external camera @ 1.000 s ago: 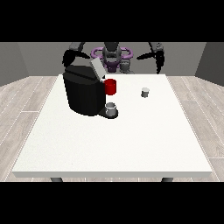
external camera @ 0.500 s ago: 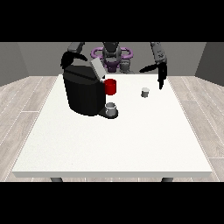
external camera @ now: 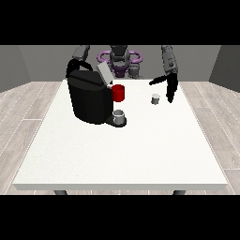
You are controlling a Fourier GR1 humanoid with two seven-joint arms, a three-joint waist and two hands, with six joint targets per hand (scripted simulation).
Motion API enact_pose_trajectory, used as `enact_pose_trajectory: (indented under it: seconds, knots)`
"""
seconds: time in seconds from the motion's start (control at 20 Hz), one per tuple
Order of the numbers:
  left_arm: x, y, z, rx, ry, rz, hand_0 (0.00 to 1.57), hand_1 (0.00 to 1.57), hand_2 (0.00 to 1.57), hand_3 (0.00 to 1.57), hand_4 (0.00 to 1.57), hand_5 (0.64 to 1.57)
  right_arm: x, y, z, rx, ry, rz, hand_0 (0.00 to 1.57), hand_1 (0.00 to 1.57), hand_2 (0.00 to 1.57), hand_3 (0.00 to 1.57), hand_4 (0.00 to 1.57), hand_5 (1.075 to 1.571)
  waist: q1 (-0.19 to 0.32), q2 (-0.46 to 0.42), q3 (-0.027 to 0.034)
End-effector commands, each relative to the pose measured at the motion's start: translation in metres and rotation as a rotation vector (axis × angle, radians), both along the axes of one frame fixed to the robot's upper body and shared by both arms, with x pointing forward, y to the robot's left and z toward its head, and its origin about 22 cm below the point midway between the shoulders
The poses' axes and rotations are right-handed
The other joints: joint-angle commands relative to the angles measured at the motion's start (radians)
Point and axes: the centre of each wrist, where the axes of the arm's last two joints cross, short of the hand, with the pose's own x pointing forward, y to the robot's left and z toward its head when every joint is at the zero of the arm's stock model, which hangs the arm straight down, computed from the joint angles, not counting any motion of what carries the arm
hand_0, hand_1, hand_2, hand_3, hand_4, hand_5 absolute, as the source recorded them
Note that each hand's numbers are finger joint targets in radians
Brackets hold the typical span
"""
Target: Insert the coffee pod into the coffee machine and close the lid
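Currently hand at view's right (external camera: 169, 86) hangs just beside coffee pod (external camera: 155, 98), fingers spread, holding nothing. Risk: descending fingers topple pod, rolling it across worktop (external camera: 122, 150), away from coffee machine (external camera: 89, 98).

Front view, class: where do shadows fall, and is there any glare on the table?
Front view: light is even, with no glare on the white table; the coffee machine's body is dark; no clear shadow shows beside the coffee pod.
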Motion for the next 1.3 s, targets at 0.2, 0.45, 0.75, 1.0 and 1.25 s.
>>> enact_pose_trajectory:
  seconds: [0.2, 0.45, 0.75, 1.0, 1.25]
  knots:
    - [0.018, -0.015, -0.005, 0.096, 0.067, -0.026, 0.45, 0.45, 0.61, 0.3, 0.0, 1.571, 0.007, -0.003, -0.013, -0.022, 0.095, 0.005, 0.0, 0.0, 0.0, 0.0, 0.42, 1.571, 0.006, -0.033, 0.0002]
    - [0.006, 0.006, -0.018, 0.19, 0.076, -0.025, 0.62, 0.62, 0.74, 0.48, 0.0, 1.571, 0.012, -0.018, -0.01, -0.039, 0.059, -0.012, 0.0, 0.0, 0.0, 0.0, 0.36, 1.571, 0.006, 0.004, 0.0002]
    - [0.018, -0.004, -0.015, 0.31, 0.048, -0.065, 0.54, 0.54, 0.69, 0.44, 0.0, 1.571, 0.025, -0.004, -0.005, -0.02, 0.045, -0.016, 0.0, 0.0, 0.0, 0.0, 0.43, 1.571, 0.008, 0.027, 0.0002]
    - [0.018, -0.007, -0.021, 0.38, 0.022, -0.035, 0.7, 0.7, 0.83, 0.59, 0.0, 1.571, 0.011, -0.011, -0.018, -0.04, 0.1, -0.022, 0.0, 0.0, 0.0, 0.0, 0.52, 1.571, -0.005, -0.018, 0.0003]
    - [0.017, -0.007, -0.036, 0.396, -0.076, 0.038, 0.84, 0.84, 0.97, 0.74, 0.39, 1.571, 0.01, 0.019, -0.005, -0.035, 0.033, 0.029, 0.0, 0.0, 0.0, 0.0, 0.52, 1.571, -0.05, 0.053, -0.0002]
